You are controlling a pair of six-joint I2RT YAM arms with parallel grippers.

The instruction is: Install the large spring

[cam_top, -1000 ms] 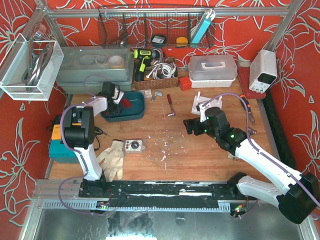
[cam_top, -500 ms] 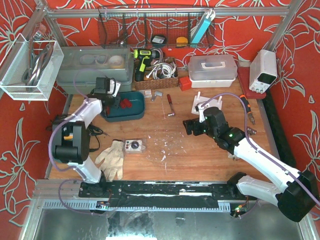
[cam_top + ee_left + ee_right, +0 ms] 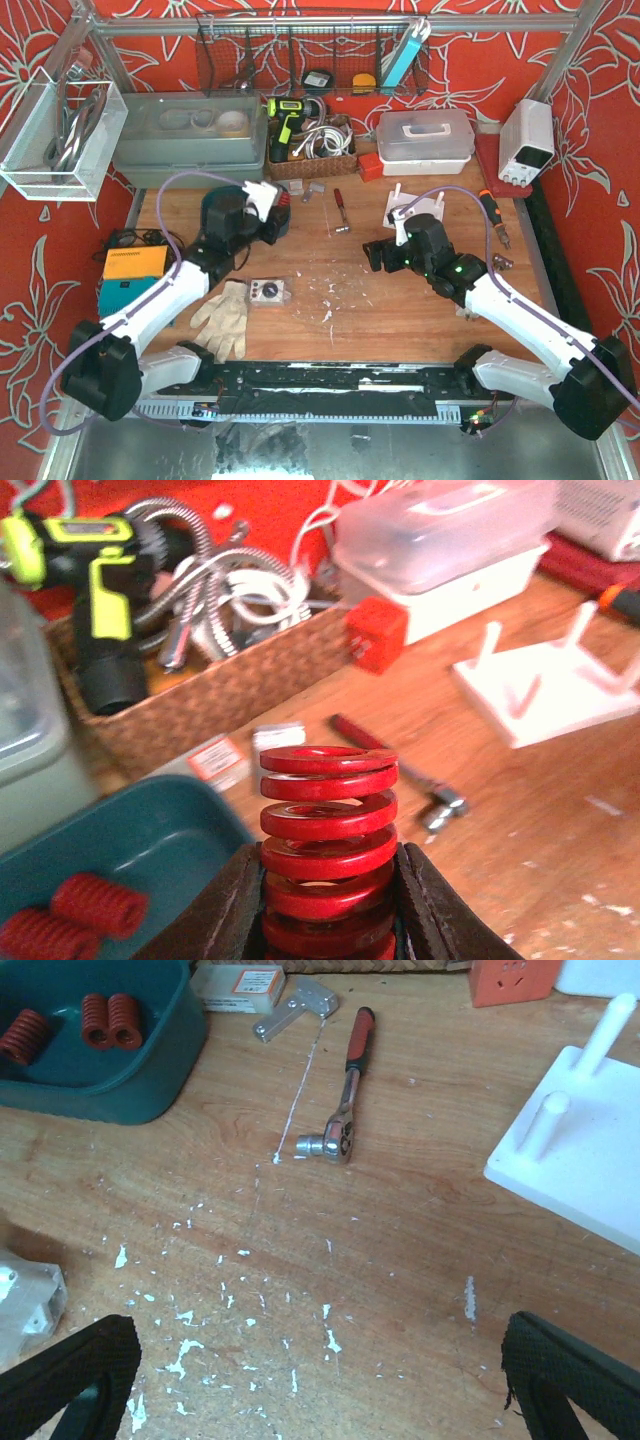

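Observation:
My left gripper (image 3: 328,905) is shut on the large red spring (image 3: 328,820), which stands upright between its fingers. In the top view this gripper (image 3: 275,217) holds the spring (image 3: 284,203) over the right end of the teal tray (image 3: 212,205). The white peg stand (image 3: 410,207) lies on the wood to the right; it shows in the left wrist view (image 3: 545,685) and the right wrist view (image 3: 590,1150). My right gripper (image 3: 375,254) is open and empty, well above bare wood (image 3: 320,1380), left of and nearer than the stand.
More red springs (image 3: 110,1020) lie in the teal tray (image 3: 100,1085). A red-handled ratchet (image 3: 341,210) lies between tray and stand. A wicker basket with a drill (image 3: 290,135) and a white lidded box (image 3: 425,140) line the back. Gloves (image 3: 225,315) and a small packet (image 3: 268,292) lie near front left.
My left arm has swung away from the back of the teal tray, up and to the right, with the large spring in its gripper. The right arm has barely shifted.

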